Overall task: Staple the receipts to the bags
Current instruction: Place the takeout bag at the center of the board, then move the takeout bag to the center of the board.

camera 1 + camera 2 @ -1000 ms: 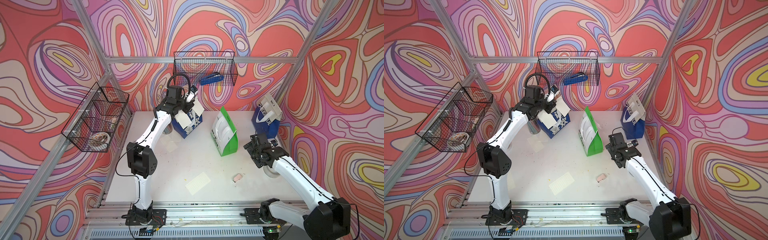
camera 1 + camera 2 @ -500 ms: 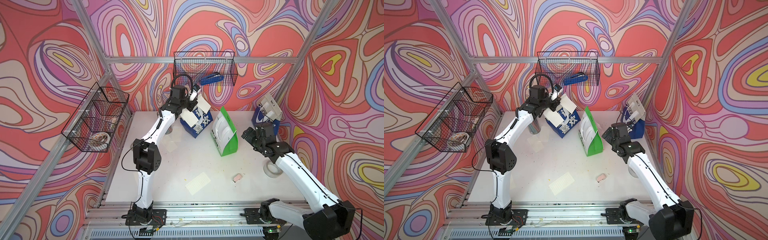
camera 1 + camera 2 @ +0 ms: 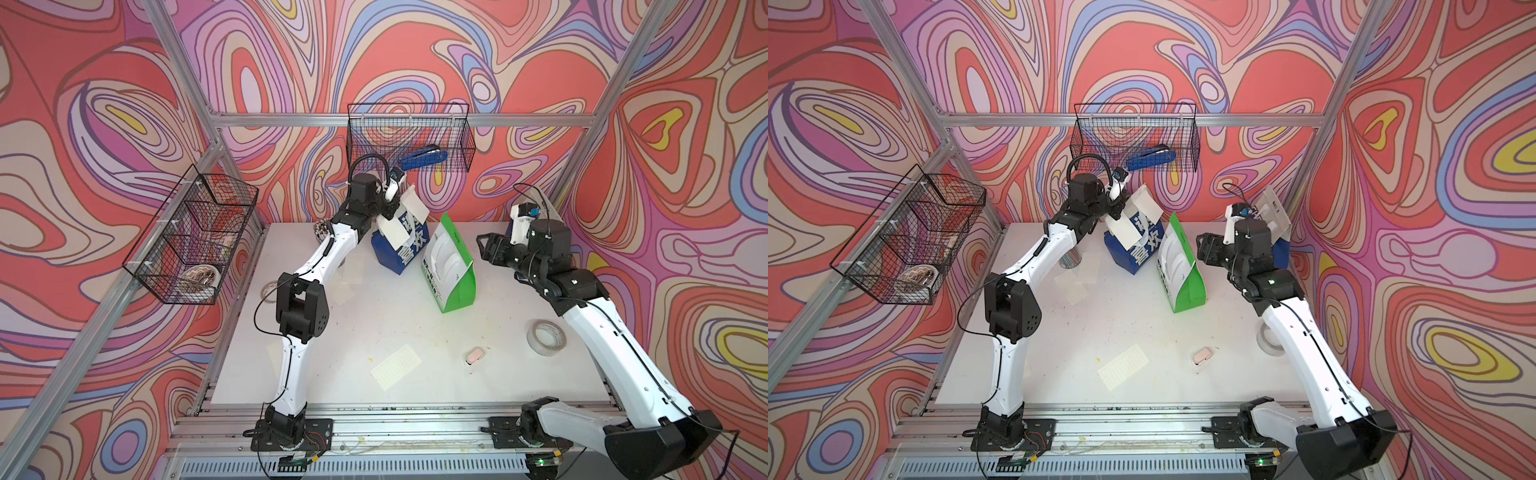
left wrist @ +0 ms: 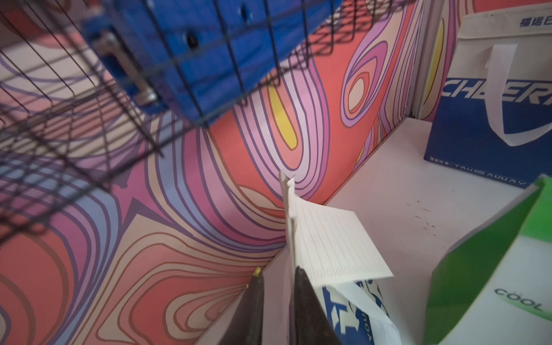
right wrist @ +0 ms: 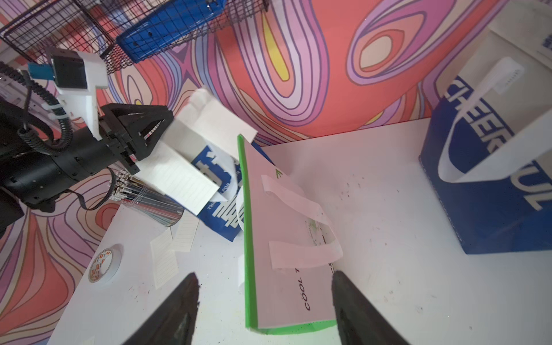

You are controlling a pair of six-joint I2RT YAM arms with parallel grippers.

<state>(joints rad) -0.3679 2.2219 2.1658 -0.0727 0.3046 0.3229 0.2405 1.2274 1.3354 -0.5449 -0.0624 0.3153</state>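
- The left gripper [image 3: 390, 210] is at the top edge of the blue-white bag with Chinese characters [image 3: 405, 253], at the rear of the table [image 3: 395, 316].
- Its jaws stand narrowly apart. In the left wrist view the bag's top edge and a lined receipt [image 4: 334, 239] pass between them and lie against one finger [image 4: 307, 307]; a gap shows on the other side.
- This bag sits tilted; whether its base rests fully on the table cannot be told.
- The right gripper [image 5: 264, 274] is beside the upper part of the green-white bag [image 3: 451, 266], apart from it. Its jaws are wide apart and hold nothing.
- The green-white bag stands mid-table, between the two blue bags, with its white handles lying on its face.
- The "CHEERFUL" bag [image 5: 493, 194] stands in the rear right corner, behind the right wrist.
- A loose receipt [image 3: 397, 367] lies flat near the table's front edge. Further receipts [image 3: 1077, 282] lie flat beside the left arm.
- A blue stapler [image 3: 424, 158] lies in the wire basket [image 3: 374, 137] on the rear wall.
- A tape roll [image 3: 546, 337] lies near the right arm; a small pink object [image 3: 474, 356] lies near the loose receipt.
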